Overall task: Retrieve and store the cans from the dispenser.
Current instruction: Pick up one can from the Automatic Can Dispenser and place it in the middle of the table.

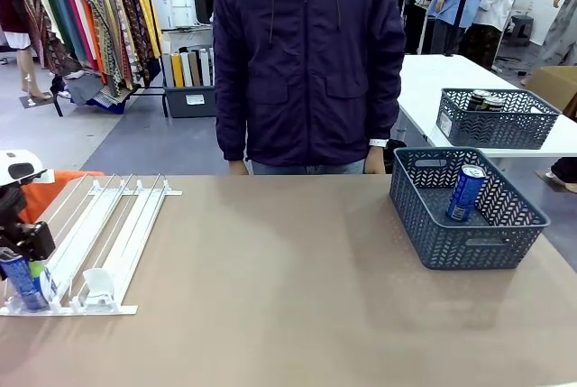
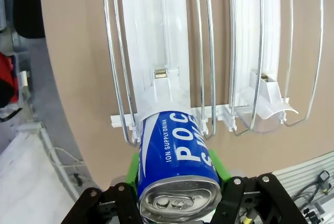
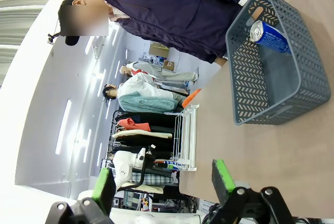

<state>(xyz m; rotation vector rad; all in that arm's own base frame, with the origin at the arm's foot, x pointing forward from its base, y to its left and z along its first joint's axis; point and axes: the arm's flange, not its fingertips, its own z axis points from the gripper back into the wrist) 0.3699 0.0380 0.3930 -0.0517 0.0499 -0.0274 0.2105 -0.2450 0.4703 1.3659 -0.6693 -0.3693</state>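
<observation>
At the far left of the front view, the left arm's black two-finger gripper (image 1: 27, 281) stands over the near end of the flat white wire dispenser (image 1: 108, 234), whose long parallel lanes slope across the brown tabletop (image 1: 288, 288). Its jaws are clamped on a slim blue drink can with white lettering and a silver top (image 1: 24, 283), which stands at the outermost lane's near end, against the rack's front bar. A white plastic stopper (image 1: 97, 286) sits at the near end of a lane further right, with no can behind it.

In the left wrist view the same blue can (image 2: 177, 169) lies squarely between the green pads (image 2: 133, 169), one pressed to each side, its silver pull-tab top facing the camera and its far end resting on the white lane end of the dispenser (image 2: 156, 41). The neighbouring lane ends in a clear-white stopper (image 2: 266, 98).

At the middle of the far edge stands a person in a dark navy zip jacket (image 1: 306, 53), hands low at the table's rim.

To the right, a dark grey perforated plastic basket (image 1: 469, 243) rests on the table, holding a second blue can (image 1: 465, 193) leaning against its wall. Behind it, on a white table, another grey basket (image 1: 496, 125) holds dark cans.

The right gripper (image 3: 162, 182) hangs well above the table in its wrist view, its green-padded fingers wide apart with nothing between them; the basket (image 3: 271, 98) and its can (image 3: 269, 36) lie well beyond it.
</observation>
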